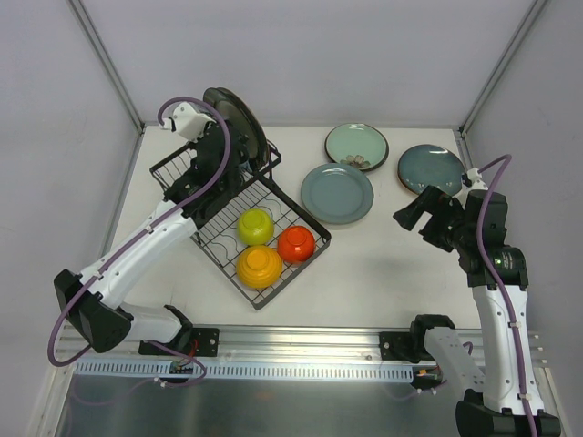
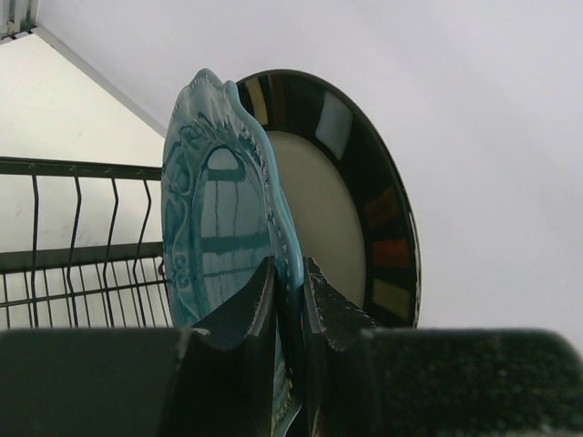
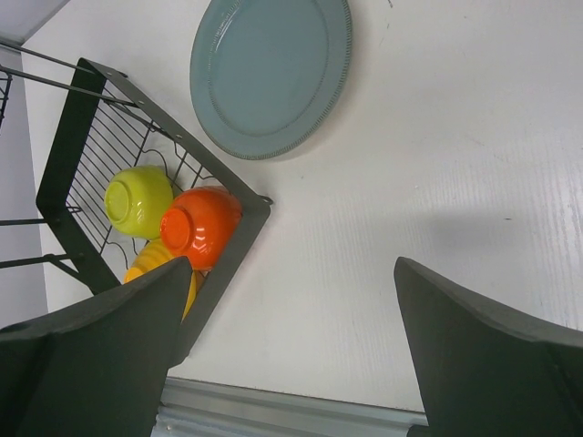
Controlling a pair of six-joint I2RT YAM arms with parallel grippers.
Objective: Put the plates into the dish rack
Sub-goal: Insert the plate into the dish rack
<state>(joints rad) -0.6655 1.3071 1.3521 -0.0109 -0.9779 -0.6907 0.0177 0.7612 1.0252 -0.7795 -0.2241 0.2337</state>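
My left gripper (image 2: 290,269) is shut on the rim of the scalloped teal plate (image 2: 219,228), which stands upright in the raised slotted part of the dish rack (image 2: 91,237). A dark plate with a coloured pattern (image 2: 364,182) stands just behind it. From above, the left gripper (image 1: 221,147) is at the back of the rack (image 1: 314,248), beside the upright dark plate (image 1: 240,114). Three plates lie flat on the table: mint green (image 1: 357,146), grey-blue (image 1: 337,193), dark teal (image 1: 430,168). My right gripper (image 1: 417,212) is open and empty above the table, near the dark teal plate.
The rack's lower basket holds a yellow-green bowl (image 1: 256,226), an orange-red bowl (image 1: 296,243) and a yellow bowl (image 1: 260,266). The right wrist view shows the grey-blue plate (image 3: 269,73), the rack corner (image 3: 232,255) and the table's metal front rail (image 3: 291,410).
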